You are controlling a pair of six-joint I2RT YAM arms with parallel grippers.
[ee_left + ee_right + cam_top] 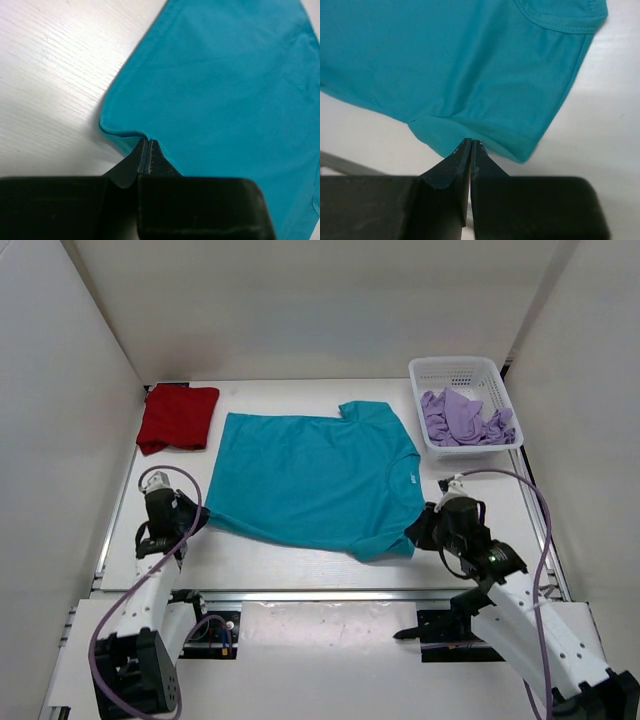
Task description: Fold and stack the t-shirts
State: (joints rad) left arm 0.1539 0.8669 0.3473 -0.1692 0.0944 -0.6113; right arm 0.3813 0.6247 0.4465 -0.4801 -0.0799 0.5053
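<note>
The teal-blue t-shirt point(315, 480) lies spread out on the white table, collar toward the right. My left gripper point(197, 516) is shut on its near left hem corner point(120, 131), and the cloth puckers at the fingertips. My right gripper point(416, 530) is shut on the edge of the near sleeve point(470, 132). The collar point(560, 20) shows at the top of the right wrist view. A deep red t-shirt point(178, 417) rests folded at the back left. A pale lavender t-shirt point(462, 418) is crumpled inside the basket.
A white mesh basket point(452, 368) stands at the back right corner. White walls enclose the table on three sides. A metal rail point(330, 593) runs along the near edge, just in front of the shirt.
</note>
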